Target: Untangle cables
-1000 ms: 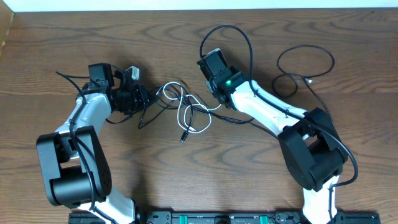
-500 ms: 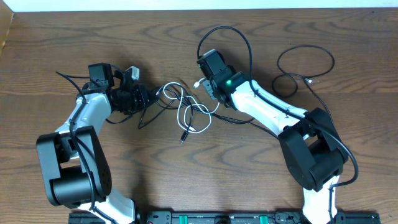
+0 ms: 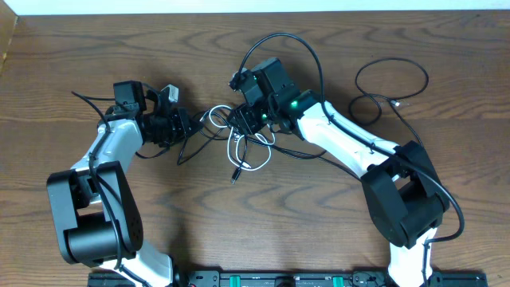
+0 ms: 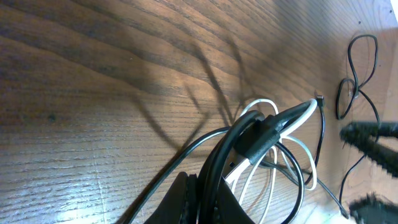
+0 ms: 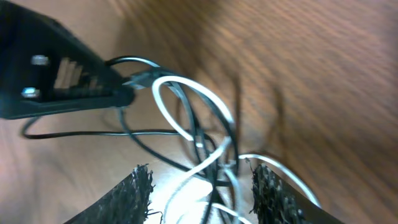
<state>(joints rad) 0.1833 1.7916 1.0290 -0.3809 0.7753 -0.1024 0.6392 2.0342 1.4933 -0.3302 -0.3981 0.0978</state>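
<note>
Barely begun — the black and white cables (image 3: 239, 143) lie knotted on the table (image 3: 263, 231), left gripper (image 3: 190, 127) clamped on strands, right gripper (image 5: 200, 177) spread open astride the knot — nothing separated yet.

A dark wooden table (image 3: 64, 56) carries tangled cables (image 3: 237, 150) and a separate black cable (image 3: 385, 60).

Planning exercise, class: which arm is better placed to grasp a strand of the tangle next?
Probably right. The open right gripper straddles the white cable loops, while the left gripper is shut on the cables, anchoring them.
</note>
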